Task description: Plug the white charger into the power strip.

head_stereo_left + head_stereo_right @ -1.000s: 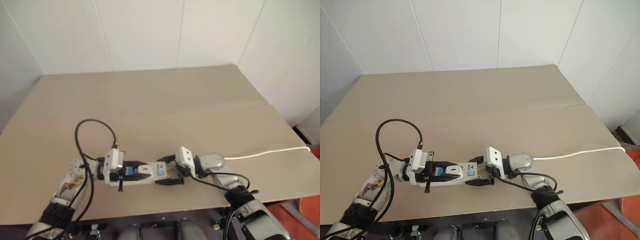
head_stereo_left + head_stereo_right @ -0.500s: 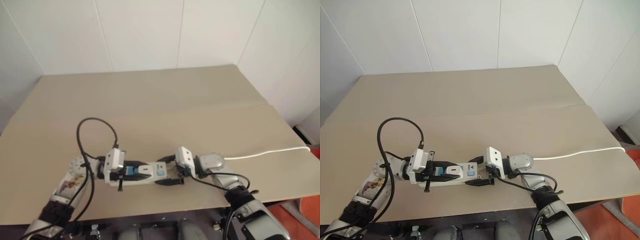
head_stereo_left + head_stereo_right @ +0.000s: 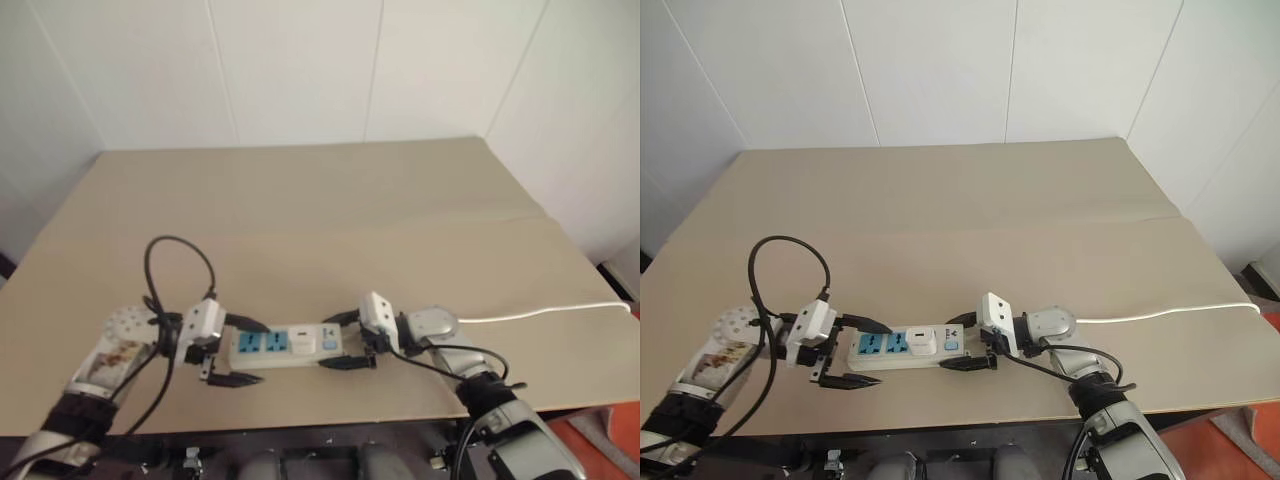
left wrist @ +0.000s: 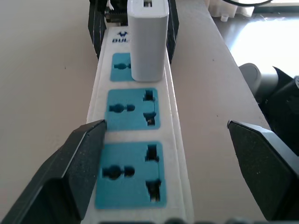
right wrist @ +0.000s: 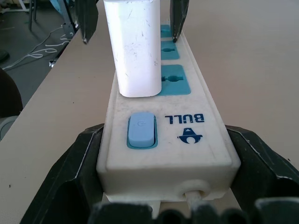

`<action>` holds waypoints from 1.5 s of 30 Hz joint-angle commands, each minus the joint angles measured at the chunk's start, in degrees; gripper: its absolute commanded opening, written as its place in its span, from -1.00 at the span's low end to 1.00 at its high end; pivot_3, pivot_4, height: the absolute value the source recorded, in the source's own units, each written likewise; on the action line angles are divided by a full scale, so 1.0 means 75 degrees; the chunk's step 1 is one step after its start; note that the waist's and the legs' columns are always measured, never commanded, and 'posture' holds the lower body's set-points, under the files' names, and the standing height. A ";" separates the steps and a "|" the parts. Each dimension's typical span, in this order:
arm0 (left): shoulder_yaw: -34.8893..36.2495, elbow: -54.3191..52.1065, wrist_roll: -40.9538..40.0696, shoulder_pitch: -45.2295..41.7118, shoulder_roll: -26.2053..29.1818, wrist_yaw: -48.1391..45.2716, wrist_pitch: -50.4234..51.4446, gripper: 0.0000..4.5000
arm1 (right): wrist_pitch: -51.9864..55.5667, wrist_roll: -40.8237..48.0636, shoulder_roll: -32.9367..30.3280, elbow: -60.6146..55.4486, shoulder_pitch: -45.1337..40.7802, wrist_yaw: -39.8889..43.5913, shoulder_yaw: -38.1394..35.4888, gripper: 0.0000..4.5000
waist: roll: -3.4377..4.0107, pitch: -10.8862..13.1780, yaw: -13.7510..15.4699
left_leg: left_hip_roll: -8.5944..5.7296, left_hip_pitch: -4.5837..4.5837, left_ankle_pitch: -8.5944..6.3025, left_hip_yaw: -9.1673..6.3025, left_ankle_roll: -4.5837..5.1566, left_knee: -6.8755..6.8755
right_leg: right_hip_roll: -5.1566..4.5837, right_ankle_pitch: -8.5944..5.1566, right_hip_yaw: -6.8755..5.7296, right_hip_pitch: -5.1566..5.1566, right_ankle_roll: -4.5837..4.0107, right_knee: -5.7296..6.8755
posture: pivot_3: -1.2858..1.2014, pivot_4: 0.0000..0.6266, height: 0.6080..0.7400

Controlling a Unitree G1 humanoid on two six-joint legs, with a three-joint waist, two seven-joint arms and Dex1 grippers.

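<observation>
The power strip (image 3: 262, 346) lies near the table's front edge, blue outlets facing up. The white charger (image 3: 302, 341) stands plugged into the outlet nearest the blue switch (image 5: 141, 128). My left gripper (image 3: 883, 354) is open, its fingers (image 4: 84, 161) spread wide on either side of the strip's left end and off the charger (image 4: 148, 39). My right gripper (image 3: 952, 343) is shut on the strip's right end, a finger (image 5: 77, 175) pressed against each side of the power strip (image 5: 187, 149). The charger (image 5: 135, 46) stands upright just past the switch.
The strip's thin white cord (image 3: 545, 312) runs right across the tan table (image 3: 330, 210) and off its edge. A black cable loop (image 3: 165, 260) arches over my left wrist. White walls close the back and right sides.
My left gripper has opened, let go of the charger and drawn back to the left. The charger stays in its outlet. The camera view has shifted a little; the right gripper keeps its grip.
</observation>
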 commanded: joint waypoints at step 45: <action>0.3780 -0.5737 -0.0097 0.1899 -0.1681 0.6895 0.4450 1.00 | 0.3487 0.2064 -0.2649 -0.6406 0.4663 -0.3251 -0.5223 0.98 | -0.0097 0.0153 0.0246 | -0.0012 -0.0258 0.0002 -0.0032 -0.0002 0.0055 | -0.0038 0.0045 -0.0062 -0.0205 -0.0053 0.0021 | 0.03 -0.52 1.00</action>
